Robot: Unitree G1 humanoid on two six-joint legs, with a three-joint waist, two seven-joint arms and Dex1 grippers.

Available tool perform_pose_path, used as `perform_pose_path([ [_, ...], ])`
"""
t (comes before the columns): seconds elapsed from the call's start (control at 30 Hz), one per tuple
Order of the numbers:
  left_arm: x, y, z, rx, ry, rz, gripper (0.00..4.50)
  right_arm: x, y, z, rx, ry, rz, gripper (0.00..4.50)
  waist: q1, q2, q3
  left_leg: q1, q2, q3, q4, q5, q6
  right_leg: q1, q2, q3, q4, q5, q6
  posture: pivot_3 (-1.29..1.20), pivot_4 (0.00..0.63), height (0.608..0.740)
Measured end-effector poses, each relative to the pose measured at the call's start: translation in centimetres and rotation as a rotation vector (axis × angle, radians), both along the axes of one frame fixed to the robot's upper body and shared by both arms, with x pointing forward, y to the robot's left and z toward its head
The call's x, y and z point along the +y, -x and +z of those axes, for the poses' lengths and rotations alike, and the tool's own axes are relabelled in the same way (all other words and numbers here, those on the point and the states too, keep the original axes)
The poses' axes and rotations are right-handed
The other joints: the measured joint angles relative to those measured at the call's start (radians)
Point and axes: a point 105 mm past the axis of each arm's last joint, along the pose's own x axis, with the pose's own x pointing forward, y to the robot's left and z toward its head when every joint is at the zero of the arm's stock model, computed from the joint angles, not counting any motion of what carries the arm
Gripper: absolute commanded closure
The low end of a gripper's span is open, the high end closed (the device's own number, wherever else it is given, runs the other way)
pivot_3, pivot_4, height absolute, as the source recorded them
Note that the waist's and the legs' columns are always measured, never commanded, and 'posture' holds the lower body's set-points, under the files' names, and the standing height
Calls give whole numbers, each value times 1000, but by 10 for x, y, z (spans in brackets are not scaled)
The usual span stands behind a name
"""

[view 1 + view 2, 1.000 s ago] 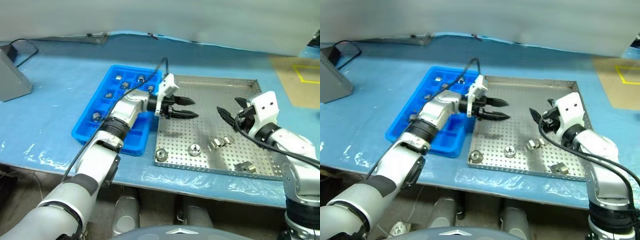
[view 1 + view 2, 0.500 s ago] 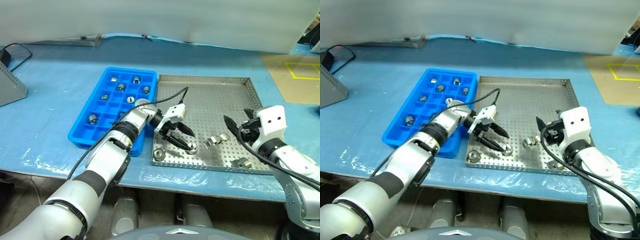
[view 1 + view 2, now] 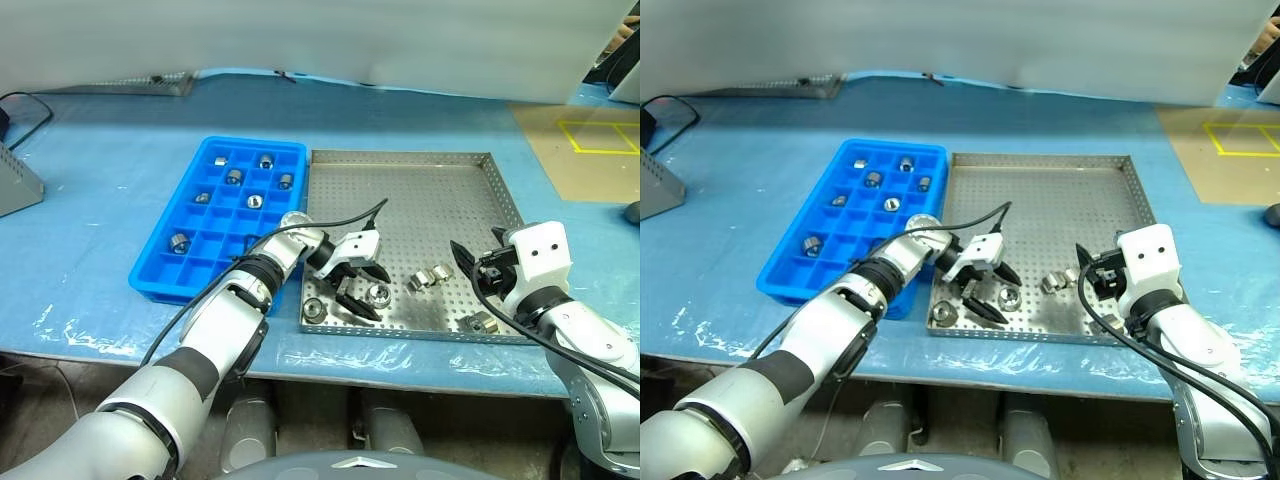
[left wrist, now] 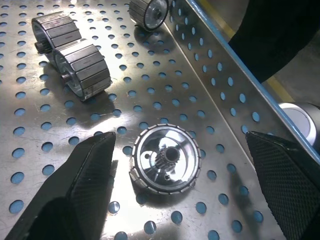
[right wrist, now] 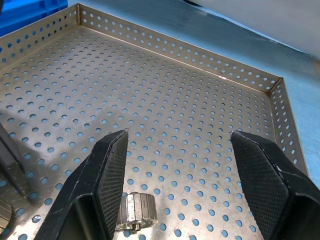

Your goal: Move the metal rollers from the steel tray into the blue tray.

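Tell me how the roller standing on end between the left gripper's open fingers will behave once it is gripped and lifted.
The roller looks like solid polished metal, so probably rigid and heavy for its size. Its shiny ribbed rim may slip against the fingers. Standing on end on the steel tray it seems stable, but tipped sideways it would likely roll.

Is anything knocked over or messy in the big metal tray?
A little. In the steel tray, two metal rollers lie tipped on their sides, touching each other, while the roller between the left gripper's open fingers sits upright. Nothing looks broken or spilled.
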Motion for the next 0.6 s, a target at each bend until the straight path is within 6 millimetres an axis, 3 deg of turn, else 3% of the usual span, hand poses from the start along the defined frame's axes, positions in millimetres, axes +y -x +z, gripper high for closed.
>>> perform_pose_path([
  [0.3, -8, 0, -16, -77, -26, 42, 62, 3, -1, -3, 5, 22, -3, 1120, -1, 1, 0, 2, -1, 0, 1, -2, 3, 6, -2, 0, -5, 4, -1, -336, 150, 740],
  [0.4, -8, -2, -17, -88, -26, 68, 62, 6, -1, -5, 12, 22, 10, 1120, -2, 0, 0, 9, -2, 0, 1, -2, 3, 12, -2, 0, -7, 0, 5, -333, 150, 740],
  [0.5, -8, -4, -17, -78, -19, 93, 625, 7, -1, -5, 11, 25, 11, 1120, -3, 0, 0, 15, -2, 0, 0, -2, 3, 17, -2, 0, -9, -1, 6, -330, 150, 740],
  [0.57, -8, -6, -17, -84, -18, 109, 1248, 6, -1, -5, 10, 28, 8, 1120, -5, 0, 0, 15, -2, 0, 0, -2, 3, 17, -2, 0, -11, -1, 6, -330, 150, 740],
  [0.6, -8, -8, -17, -95, -16, 122, 1248, 6, -1, -5, 10, 30, 8, 1120, -6, 0, 0, 15, -2, 0, 0, -2, 3, 17, -2, 0, -12, -1, 6, -330, 150, 740],
])
